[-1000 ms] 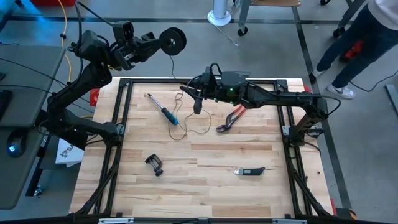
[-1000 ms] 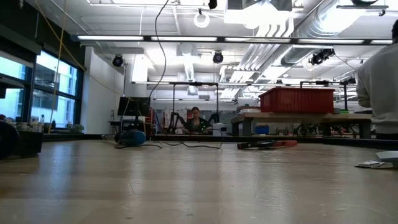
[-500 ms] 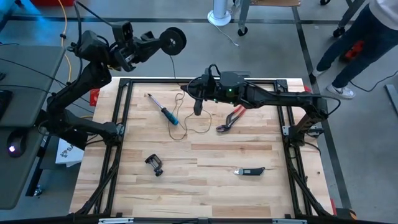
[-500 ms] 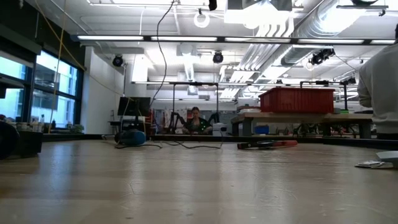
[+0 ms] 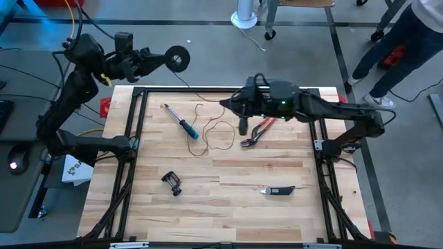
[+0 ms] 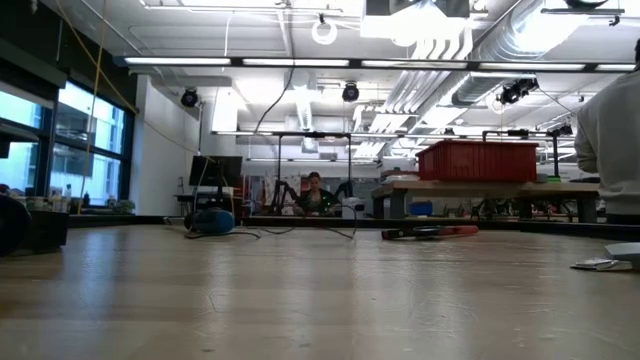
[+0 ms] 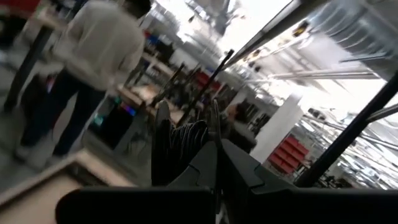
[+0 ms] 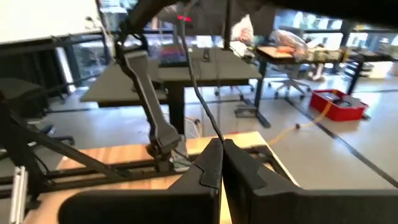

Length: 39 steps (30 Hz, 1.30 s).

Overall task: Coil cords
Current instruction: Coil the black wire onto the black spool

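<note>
The wooden bench lies inside a black frame, with one arm at each side. A person stands on the floor beyond the far right corner. The left gripper is raised past the bench's far left corner, fingers clamped on the small round black reel. The right gripper is held nearly level over the far middle of the bench, just beside the red pliers; in the right wrist view its fingers are together, pinching the thin dark cord. From the reel, the cord runs through the air to the right gripper, then drops to the bench and lies in loose loops between the blue-handled screwdriver and the pliers. Nearer the front edge lie a black clamp and a small dark utility knife, well apart.
</note>
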Each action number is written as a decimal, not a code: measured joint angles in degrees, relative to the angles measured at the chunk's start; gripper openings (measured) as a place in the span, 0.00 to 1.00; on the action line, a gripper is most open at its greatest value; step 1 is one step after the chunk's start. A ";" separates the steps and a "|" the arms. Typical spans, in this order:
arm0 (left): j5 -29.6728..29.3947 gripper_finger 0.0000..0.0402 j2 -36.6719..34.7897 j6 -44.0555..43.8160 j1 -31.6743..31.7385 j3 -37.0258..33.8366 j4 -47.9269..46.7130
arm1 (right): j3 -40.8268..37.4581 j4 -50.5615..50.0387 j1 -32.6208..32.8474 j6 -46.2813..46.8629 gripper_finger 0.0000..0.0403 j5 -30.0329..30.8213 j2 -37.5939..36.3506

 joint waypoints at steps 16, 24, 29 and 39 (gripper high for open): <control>0.21 0.00 2.20 -5.33 -8.14 0.00 -12.47 | 0.00 2.88 -4.00 -3.61 0.00 6.60 -6.77; 4.91 0.00 9.69 -5.76 -12.36 0.00 -10.31 | 0.00 6.65 -4.15 -3.61 0.00 5.20 -6.77; 10.14 0.00 14.29 -8.80 -14.94 0.00 -1.81 | 0.00 6.54 -4.15 -3.43 0.00 5.21 -6.20; 20.39 0.00 21.63 -22.12 -17.83 -0.02 23.35 | 0.00 12.07 -4.15 0.38 0.00 -1.28 -2.70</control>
